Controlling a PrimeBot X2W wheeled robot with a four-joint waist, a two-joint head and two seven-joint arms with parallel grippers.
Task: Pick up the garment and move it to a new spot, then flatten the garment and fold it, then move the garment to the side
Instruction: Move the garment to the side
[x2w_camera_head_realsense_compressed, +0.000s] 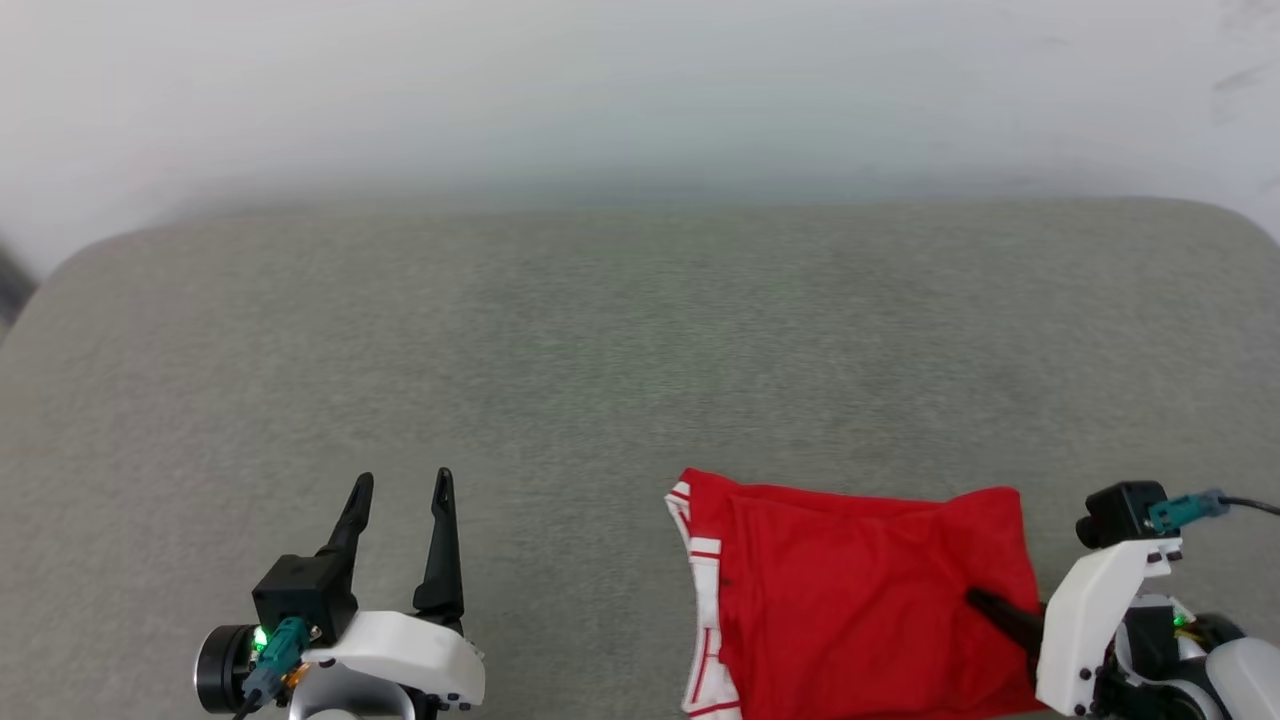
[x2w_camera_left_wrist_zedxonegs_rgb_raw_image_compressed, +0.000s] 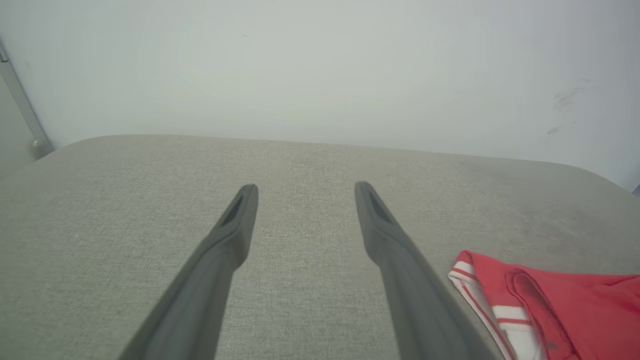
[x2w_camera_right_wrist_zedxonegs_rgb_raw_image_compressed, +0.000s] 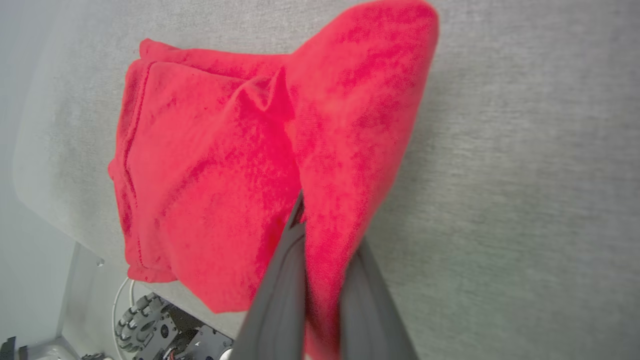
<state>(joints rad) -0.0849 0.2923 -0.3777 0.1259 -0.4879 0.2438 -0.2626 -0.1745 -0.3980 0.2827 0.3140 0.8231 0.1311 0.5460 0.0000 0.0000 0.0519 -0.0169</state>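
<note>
Clamping the garment (x2w_camera_head_realsense_compressed: 850, 590) at the padded table's (x2w_camera_head_realsense_compressed: 640, 350) front edge, my right gripper (x2w_camera_head_realsense_compressed: 982, 603) sits half buried in red cloth; my left gripper (x2w_camera_head_realsense_compressed: 404, 478) waits well apart, fingers spread.

place: bare test room | evidence: grey fabric-topped table (x2w_camera_head_realsense_compressed: 640, 350), plain white wall (x2w_camera_head_realsense_compressed: 640, 90)

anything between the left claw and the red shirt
Nothing; bare grey surface lies between the left claw and the garment, per the head view.
</note>
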